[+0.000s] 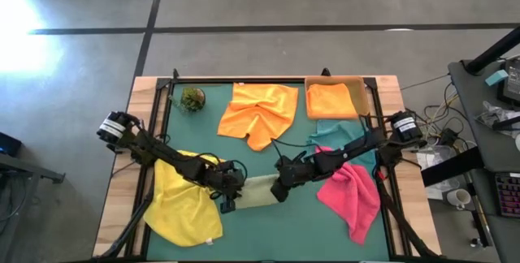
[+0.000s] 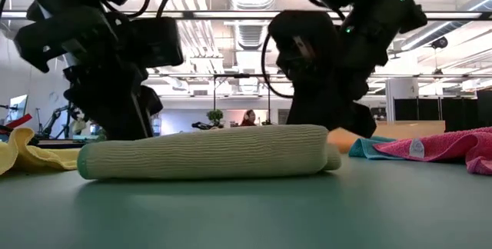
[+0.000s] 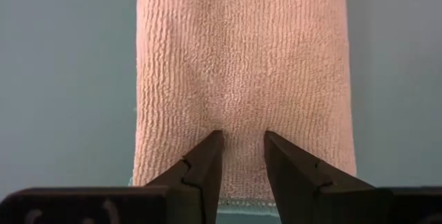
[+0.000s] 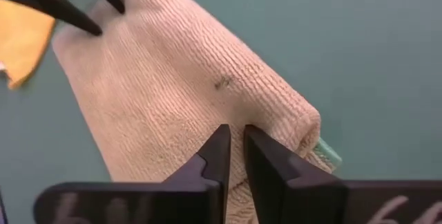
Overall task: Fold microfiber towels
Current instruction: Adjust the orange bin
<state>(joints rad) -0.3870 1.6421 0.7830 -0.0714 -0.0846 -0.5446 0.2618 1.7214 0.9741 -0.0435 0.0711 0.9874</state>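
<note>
Olive towel [image 1: 258,191] is lying folded at the bench's near middle (between the yellow and pink cloths). Right gripper [image 4: 235,156] fingers are pinching one end and left gripper fingers are still part open at the opposite end, probably readying another fold.

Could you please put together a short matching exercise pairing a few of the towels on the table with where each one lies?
Things:
1. olive towel
2. yellow towel
3. pink towel
4. folded orange towel

Places:
A. in the tan tray
B. under the left arm
C. folded, between both grippers
D. crumpled, under the right arm

Pairs: 1-C, 2-B, 3-D, 4-A
</note>
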